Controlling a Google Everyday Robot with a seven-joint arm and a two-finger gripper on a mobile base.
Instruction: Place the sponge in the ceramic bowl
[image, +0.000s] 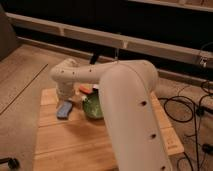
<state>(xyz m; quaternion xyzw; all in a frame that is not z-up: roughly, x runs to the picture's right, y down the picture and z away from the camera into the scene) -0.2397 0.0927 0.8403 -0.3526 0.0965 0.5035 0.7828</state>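
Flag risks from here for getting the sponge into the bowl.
1. The claw sits low just behind the flat blue-grey sponge; a slightly off descent may shove it along the wooden table.
2. The white arm hides part of the glossy green ceramic bowl, so the drop may be misjudged or clip its rim.

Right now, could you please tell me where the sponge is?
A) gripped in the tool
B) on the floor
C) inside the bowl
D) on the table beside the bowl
D: the sponge lies flat on the table next to the bowl, with the tool hanging close above it.
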